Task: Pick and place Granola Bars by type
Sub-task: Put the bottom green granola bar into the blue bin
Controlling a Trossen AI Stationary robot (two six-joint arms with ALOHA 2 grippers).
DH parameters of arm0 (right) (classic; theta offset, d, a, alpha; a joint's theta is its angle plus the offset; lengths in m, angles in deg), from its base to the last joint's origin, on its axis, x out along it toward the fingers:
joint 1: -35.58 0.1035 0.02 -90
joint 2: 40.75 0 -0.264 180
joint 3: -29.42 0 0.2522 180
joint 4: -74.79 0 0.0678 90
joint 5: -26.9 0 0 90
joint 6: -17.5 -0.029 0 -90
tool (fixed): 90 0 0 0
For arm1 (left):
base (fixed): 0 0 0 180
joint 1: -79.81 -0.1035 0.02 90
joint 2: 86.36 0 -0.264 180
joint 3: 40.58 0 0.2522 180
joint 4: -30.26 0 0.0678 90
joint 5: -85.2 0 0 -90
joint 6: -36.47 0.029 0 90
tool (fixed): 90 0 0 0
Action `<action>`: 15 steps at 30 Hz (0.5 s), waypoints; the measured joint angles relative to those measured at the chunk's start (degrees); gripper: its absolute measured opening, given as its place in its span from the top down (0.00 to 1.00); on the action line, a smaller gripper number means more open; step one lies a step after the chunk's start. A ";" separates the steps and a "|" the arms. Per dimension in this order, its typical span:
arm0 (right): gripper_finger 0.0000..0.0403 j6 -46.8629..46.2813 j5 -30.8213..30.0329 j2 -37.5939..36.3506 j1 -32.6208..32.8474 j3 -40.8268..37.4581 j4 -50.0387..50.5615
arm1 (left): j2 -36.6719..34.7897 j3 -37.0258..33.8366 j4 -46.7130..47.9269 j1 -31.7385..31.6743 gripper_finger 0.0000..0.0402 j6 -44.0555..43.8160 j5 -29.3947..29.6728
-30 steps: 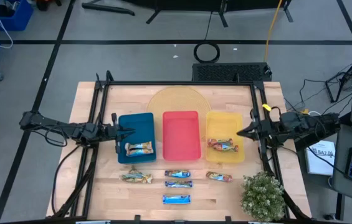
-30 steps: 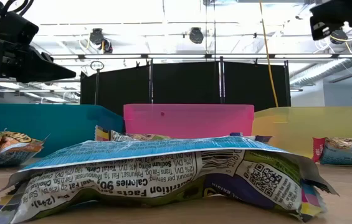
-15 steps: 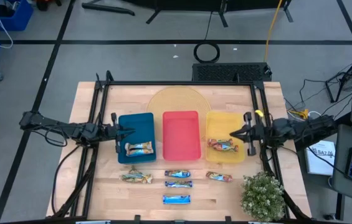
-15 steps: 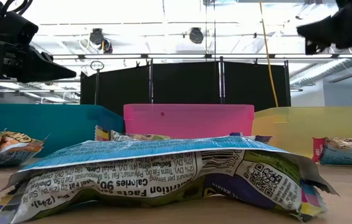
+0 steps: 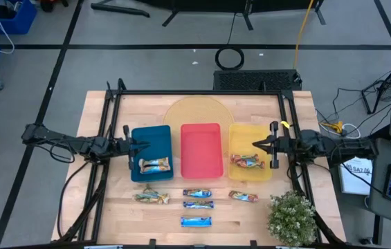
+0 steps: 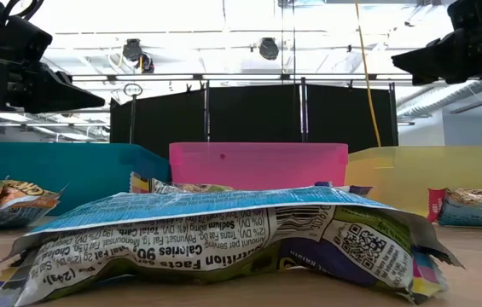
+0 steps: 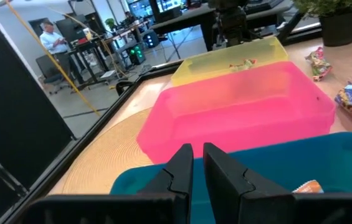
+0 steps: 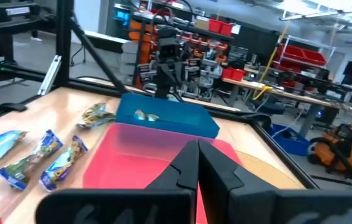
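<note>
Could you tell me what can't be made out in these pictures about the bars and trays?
- Bars in the blue tray and yellow tray: too small in the high view to count.
- Tray insides in the low view: hidden by their walls and the near blue-white bar.
- Yellow tray in the right wrist view: hidden below the right gripper.

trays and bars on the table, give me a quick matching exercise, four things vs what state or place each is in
Column 1:
1. blue tray
2. red tray
3. yellow tray
4. blue-white bar

Column 2:
A. holds nothing
B. lies on the bare wood, nearest the table's front edge
C. holds tan-gold bars, with the left gripper at its edge
D. holds red-orange bars, with the right gripper over it

Pairs: 1-C, 2-A, 3-D, 4-B
</note>
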 joint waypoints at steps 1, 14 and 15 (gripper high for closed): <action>1.00 -0.14 0.87 0.00 -0.70 -0.02 -0.01 | 0.00 0.00 -0.01 -0.01 0.88 -0.02 0.42; 1.00 3.50 4.32 -0.15 -3.19 -7.22 -13.93 | 0.27 0.73 -4.84 1.04 0.88 -2.63 -5.80; 1.00 3.74 4.32 -0.01 -3.19 -7.53 -14.56 | 1.04 1.53 -4.87 1.67 0.88 -2.69 -6.53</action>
